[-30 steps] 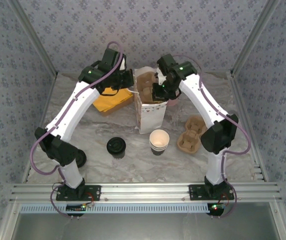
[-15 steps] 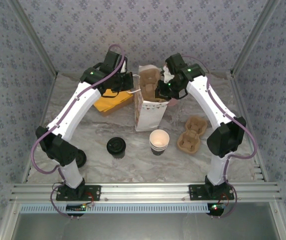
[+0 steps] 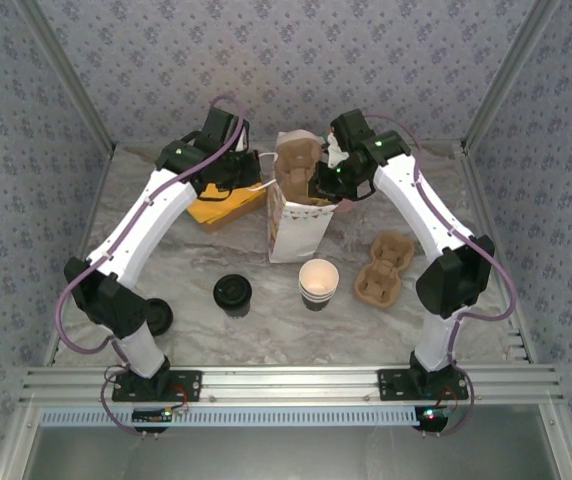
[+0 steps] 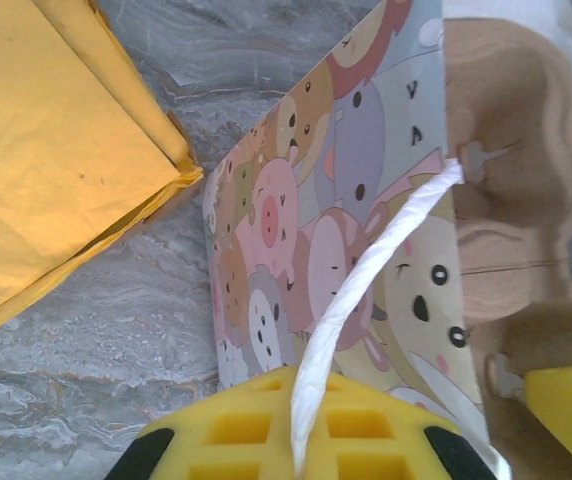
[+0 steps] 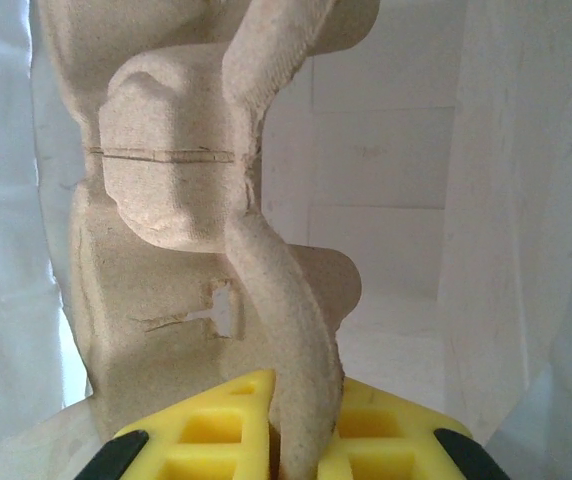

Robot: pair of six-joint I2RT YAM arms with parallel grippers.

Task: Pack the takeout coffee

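The takeout coffee point(image 3: 318, 279), a small cream-rimmed paper cup with dark rings, stands upright in front of the cartoon-print paper bag point(image 3: 296, 228), apart from both grippers. My left gripper point(image 3: 255, 181) is shut on the bag's white cord handle point(image 4: 368, 290) at the bag's left side point(image 4: 296, 260). A brown cardboard carrier point(image 3: 299, 165) stands on end in the bag's mouth. The right gripper point(image 3: 328, 184) has that carrier's curved rim point(image 5: 288, 330) between its fingers, with the bag's white inside point(image 5: 396, 200) behind it.
A second cardboard carrier point(image 3: 384, 268) lies right of the cup. One black lid point(image 3: 233, 293) sits left of the cup, and another point(image 3: 157, 316) lies by the left arm. Yellow paper point(image 3: 221, 205) lies behind the left arm, and a pink cup point(image 3: 346, 207) stands under the right arm.
The carrier still stands on end in the bag's mouth. The bag has leaned slightly right. The cup has not moved.
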